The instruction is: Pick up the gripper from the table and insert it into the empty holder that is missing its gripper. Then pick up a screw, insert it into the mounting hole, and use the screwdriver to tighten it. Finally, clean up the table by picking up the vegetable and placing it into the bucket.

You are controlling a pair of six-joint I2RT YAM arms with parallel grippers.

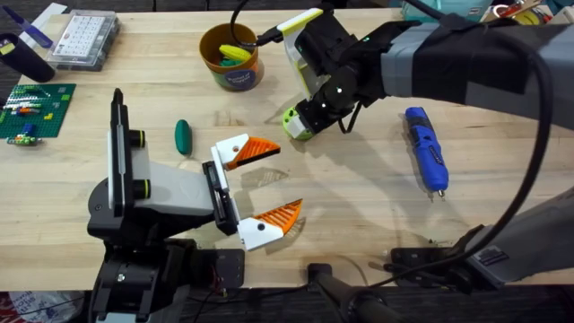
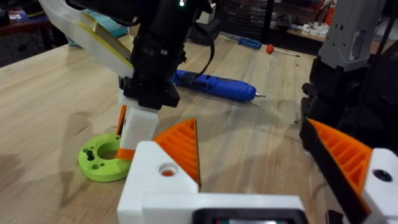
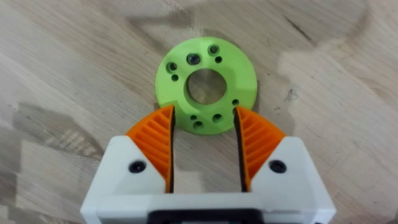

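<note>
While one screwdriver and one vegetable lie untouched, right gripper narrowly straddles one green ring; left gripper gapes wide

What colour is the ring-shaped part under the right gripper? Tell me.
Bright lime green, with small dark holes; the right wrist view shows it best.

Bright, even light from above. Soft shadows lie on the table under both arms. The right arm near the overhead camera looks large and blurred.
</note>
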